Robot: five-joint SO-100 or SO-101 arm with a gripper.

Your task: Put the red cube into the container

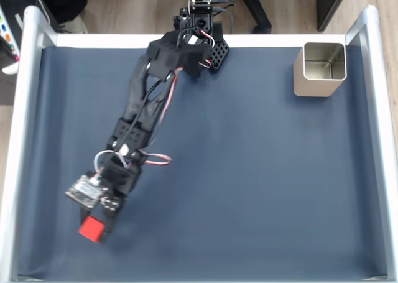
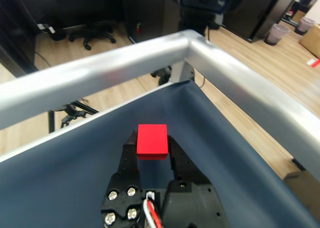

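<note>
Both of my fingers (image 2: 151, 150) are clenched on the red cube (image 2: 152, 139), one dark finger pressed against each side of it, as my wrist view shows. From that view the cube sits at the very tips, with its top face and front edge bare.

From the fixed view looking down, my arm (image 1: 146, 109) stretches from its base at the far middle of the desk (image 1: 261, 190) toward the near left corner, where the cube (image 1: 92, 229) shows as a small red square poking out past my fingers (image 1: 101, 228). I cannot tell from either view whether the cube rests on the dark blue desk cover or is lifted just off it.

The container (image 1: 320, 69), a square silvery tin with its opening facing up, stands in the far right corner in the fixed view, well apart from the cube. A silver rail (image 2: 165, 52) runs around the desk; in my wrist view its corner looms close ahead.

My judgement is that the risks lie in the long carry. The cube is held only at the tips, so a jolt or a fast swing could let it slip or twist out. The tin is light-looking and thin-walled, so a low approach could knock it over or push it against the rail. Releasing off-centre could bounce the cube off the rim.
</note>
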